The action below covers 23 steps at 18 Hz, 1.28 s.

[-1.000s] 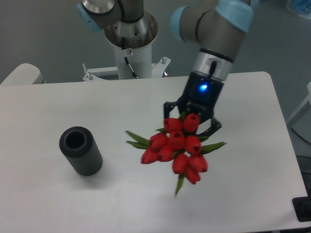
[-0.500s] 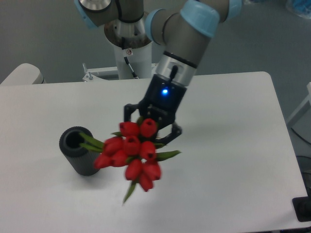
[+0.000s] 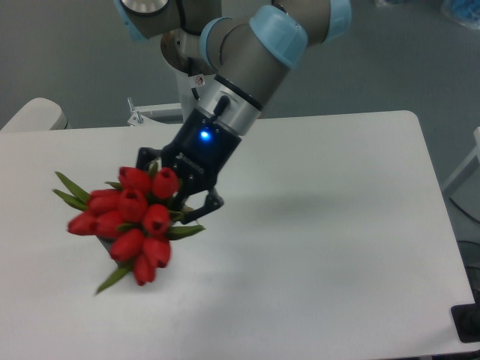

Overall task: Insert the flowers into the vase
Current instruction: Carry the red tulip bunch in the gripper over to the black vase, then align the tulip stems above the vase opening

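Note:
The flowers (image 3: 131,221), a tight bunch of red tulip buds with green leaves sticking out, hang above the left part of the white table (image 3: 322,225). My gripper (image 3: 178,187) is shut on the bunch from behind and to the upper right, with its black fingers (image 3: 210,202) on either side of the buds. The blue light on the wrist is lit. The bunch sits right over the spot where the vase stands, so the vase is hidden behind the buds and leaves.
The arm's white pedestal (image 3: 199,82) stands at the table's back edge. A pale rounded object (image 3: 34,114) sits off the back left corner. A dark object (image 3: 469,322) lies at the lower right beyond the table edge.
The arm has swung left across the table with the bunch in its grip. The flowers went from the middle right to over the vase, which they now cover.

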Motion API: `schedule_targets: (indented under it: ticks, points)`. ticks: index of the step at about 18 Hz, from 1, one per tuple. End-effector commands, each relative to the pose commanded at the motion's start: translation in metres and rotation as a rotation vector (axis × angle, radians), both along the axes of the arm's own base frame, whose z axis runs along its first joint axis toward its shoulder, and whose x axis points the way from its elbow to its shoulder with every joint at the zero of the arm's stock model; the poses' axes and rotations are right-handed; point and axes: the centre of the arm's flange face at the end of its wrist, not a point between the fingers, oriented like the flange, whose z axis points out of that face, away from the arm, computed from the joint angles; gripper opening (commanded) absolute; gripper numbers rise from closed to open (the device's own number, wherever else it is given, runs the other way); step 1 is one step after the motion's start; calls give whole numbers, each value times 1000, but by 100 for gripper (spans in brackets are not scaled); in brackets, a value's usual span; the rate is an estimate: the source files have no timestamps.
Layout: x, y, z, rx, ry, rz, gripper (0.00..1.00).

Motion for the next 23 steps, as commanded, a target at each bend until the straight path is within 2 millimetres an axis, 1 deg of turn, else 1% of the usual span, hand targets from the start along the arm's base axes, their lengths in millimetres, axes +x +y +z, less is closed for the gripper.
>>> schedule_targets:
  ticks: [2,4,8,10,12,13,18,21,23]
  points:
    - [13,0,11,45,1,-46,28]
    - [29,7,15,67,24,-84,28]
    - [36,10,20,101,51,-115,29]
    - [46,13,25,115,51,-138,28]
    - [62,19,21,112,47,-167,28]
    - [67,22,18,110,45,-177,28]
    - [71,23,4,101,45,-194,28]
    - [77,17,-8,84,29,-195,28]
    - [80,16,-7,84,29,-196,28]
